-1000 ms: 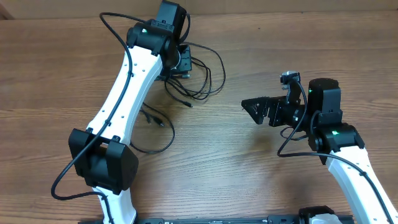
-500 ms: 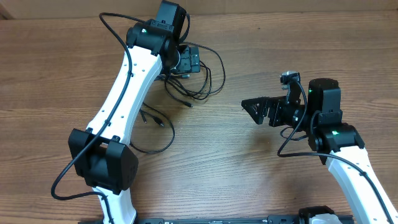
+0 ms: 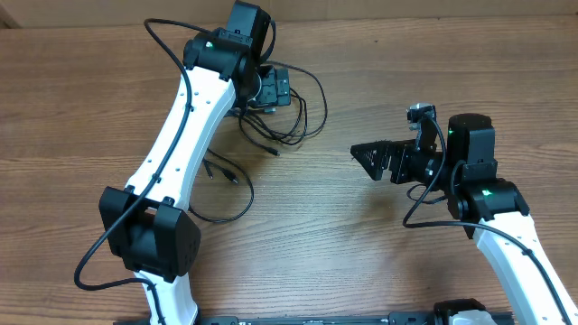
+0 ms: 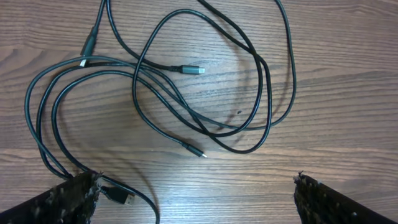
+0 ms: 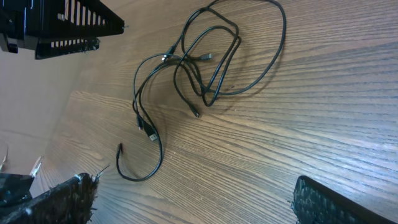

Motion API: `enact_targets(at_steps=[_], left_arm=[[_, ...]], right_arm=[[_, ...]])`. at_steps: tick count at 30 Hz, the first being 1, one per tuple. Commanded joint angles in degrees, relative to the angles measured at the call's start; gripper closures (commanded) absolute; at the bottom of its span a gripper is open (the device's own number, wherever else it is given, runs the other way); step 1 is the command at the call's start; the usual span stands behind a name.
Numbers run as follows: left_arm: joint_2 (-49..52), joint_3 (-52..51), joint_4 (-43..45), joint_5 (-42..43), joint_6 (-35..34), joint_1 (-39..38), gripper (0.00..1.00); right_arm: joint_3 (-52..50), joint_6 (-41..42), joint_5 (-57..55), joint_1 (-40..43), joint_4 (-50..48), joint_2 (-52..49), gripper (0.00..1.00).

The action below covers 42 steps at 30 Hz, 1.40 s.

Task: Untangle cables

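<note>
We saw only the tips of the left gripper (image 4: 196,180), spread wide, holding nothing. The cables (image 4: 186,93) lay tangled on the table (image 4: 348,93) toward 12 o'clock; one ran out of sight under the tip at 8 o'clock. Our right gripper (image 5: 193,183) gaped wide and empty too, cables at 11 o'clock.

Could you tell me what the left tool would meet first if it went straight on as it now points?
Probably the cables lying on the table below the left tool, though depth is unclear.
</note>
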State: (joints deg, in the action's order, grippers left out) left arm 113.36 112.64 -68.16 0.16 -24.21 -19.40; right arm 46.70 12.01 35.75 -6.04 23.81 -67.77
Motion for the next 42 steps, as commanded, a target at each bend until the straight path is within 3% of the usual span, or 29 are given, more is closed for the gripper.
enact_targets(at_steps=[1, 42], left_arm=[[-1.70, 0.72, -0.50, -0.76, -0.22, -0.13, 0.00], [-1.18, 0.09, -1.88, -0.52, -0.24, -0.26, 0.00]], right_arm=[[0.57, 0.15, -0.15, 0.00, -0.07, 0.76, 0.00], [0.57, 0.15, -0.15, 0.00, -0.07, 0.76, 0.00]])
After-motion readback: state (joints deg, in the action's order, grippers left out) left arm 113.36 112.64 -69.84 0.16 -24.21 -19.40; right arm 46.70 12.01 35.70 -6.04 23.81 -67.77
